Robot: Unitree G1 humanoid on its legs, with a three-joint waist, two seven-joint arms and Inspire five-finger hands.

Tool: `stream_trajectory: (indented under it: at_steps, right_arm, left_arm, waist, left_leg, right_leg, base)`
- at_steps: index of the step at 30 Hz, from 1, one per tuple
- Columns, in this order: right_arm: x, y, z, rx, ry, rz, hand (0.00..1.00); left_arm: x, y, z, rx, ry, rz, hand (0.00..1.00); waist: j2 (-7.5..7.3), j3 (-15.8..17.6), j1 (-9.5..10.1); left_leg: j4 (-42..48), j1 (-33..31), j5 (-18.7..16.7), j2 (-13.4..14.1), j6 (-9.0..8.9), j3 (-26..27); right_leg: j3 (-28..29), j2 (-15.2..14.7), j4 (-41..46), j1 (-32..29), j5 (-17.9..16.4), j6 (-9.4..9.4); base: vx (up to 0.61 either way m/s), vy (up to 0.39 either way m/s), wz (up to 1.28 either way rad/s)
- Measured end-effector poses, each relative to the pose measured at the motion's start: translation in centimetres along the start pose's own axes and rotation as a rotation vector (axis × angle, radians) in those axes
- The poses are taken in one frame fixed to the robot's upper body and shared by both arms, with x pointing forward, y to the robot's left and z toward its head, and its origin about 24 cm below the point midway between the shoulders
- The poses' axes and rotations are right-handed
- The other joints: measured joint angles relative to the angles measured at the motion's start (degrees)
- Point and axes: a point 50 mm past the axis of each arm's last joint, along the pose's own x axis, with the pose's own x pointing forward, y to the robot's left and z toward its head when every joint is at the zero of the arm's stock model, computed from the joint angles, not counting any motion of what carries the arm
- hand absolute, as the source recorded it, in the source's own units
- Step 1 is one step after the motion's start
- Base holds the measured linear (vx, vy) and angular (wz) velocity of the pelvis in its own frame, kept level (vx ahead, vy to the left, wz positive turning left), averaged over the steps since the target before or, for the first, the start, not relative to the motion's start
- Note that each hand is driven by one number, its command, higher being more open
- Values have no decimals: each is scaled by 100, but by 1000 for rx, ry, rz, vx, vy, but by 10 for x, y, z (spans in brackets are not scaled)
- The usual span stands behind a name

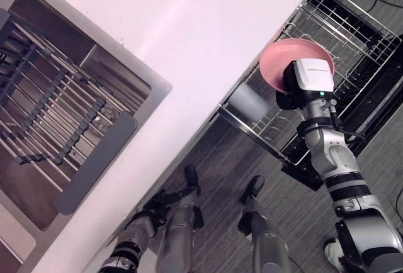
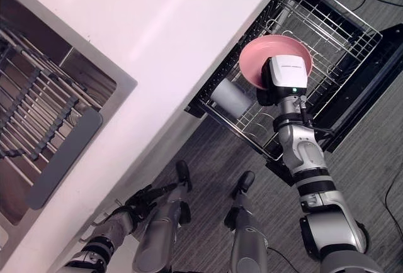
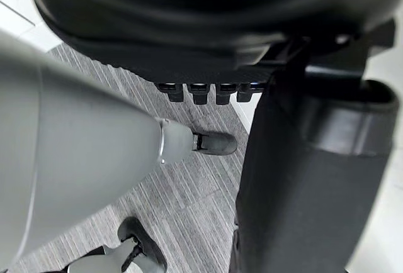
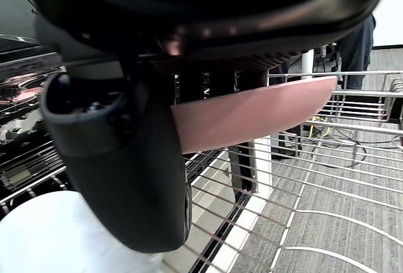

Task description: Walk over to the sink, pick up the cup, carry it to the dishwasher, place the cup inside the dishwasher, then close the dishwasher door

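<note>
Right wrist view: right hand [image 4: 119, 160] pinching rim of shallow pink dish [image 4: 252, 119], thumb one side, fingers other; dish held above pulled-out wire dishwasher rack [image 1: 352, 27]; pale grey cylindrical cup [image 1: 247, 102] lies on side in rack; probably light, stiff, smooth, slippery; best grasped round body; left hand [image 2: 133, 205] loose, empty, low beside white counter [image 1: 189, 34]; no legible writing on cup or dish.

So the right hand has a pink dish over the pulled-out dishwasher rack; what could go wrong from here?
1. The right hand pinches the pink dish by one edge; it could tip or slip when lowered.
2. A cup lies on its side in the near corner of the rack beside the dish and may get knocked.
3. The task names a cup, not this dish.
The left hand hangs low by the counter.
</note>
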Motion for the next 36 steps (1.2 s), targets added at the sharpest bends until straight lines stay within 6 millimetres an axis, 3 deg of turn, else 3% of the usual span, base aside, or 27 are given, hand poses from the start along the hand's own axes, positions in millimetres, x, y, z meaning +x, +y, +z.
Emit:
stream_trajectory:
  at_steps: [1,9,14,20,24,27,30,31,32,36]
  right_arm:
    - [-1,2,1,10,8,4,100]
    - [-15,19,-6,74,133,20,100]
    - [-19,12,-27,192,304,-95,100]
    - [-38,-13,-60,434,525,-332,100]
    - [-67,-20,-81,579,671,-483,100]
    - [-97,-2,-94,717,828,-496,100]
    - [-140,24,-118,869,1065,-467,100]
    - [-156,33,-128,890,1150,-453,0]
    - [-168,38,-136,911,1216,-453,0]
    - [-176,43,-150,976,1274,-432,0]
  left_arm:
    - [0,-1,0,-1,-2,-4,100]
    - [0,-2,0,-2,-12,-10,100]
    - [-1,-2,0,-3,-21,-17,100]
    - [-7,5,-9,-9,-28,-14,100]
    - [-12,14,-27,-8,15,13,100]
    - [-19,25,-52,-20,89,48,100]
    - [-27,37,-74,-7,163,91,100]
    - [-30,42,-82,1,189,104,100]
    - [-33,45,-87,0,202,106,100]
    - [-32,44,-84,2,199,87,100]
  waist:
    - [2,-1,-3]
    - [13,-7,-10]
    - [18,-10,-15]
    - [23,-16,-130]
    - [29,-143,-233]
    - [6,-429,-348]
    - [-36,-766,-460]
    - [-54,-897,-504]
    - [-67,-968,-553]
    - [-60,-1020,-650]
  left_leg:
    - [-1,0,8,-5,9,-9]
    - [-191,58,188,-57,65,-120]
    - [-267,132,245,-102,79,-115]
    - [-271,340,240,-113,74,-91]
    - [-280,664,148,-95,43,90]
    - [-307,902,35,-83,7,229]
    - [-308,1236,-81,-48,-42,349]
    - [-308,1354,-121,-42,-63,382]
    - [-307,1467,-150,-40,-84,418]
    - [-307,1396,-159,-29,-92,544]
  right_leg:
    - [2,-7,9,0,-1,2]
    - [1,-50,111,0,-12,42]
    - [25,-103,164,12,-6,75]
    - [69,-113,137,202,2,89]
    - [238,-90,67,452,4,151]
    - [359,-61,-51,650,-19,220]
    - [441,-36,-128,949,-35,254]
    - [474,-27,-145,1055,-43,262]
    - [513,-21,-173,1157,-43,262]
    - [657,-37,-176,999,2,238]
  base:
    - [-17,50,5]
    - [-17,45,7]
    - [-10,44,0]
    - [9,9,-3]
    - [11,-4,-21]
    - [48,-23,-22]
    - [113,-48,-20]
    - [115,-36,-17]
    - [106,-31,-17]
    - [8,10,-19]
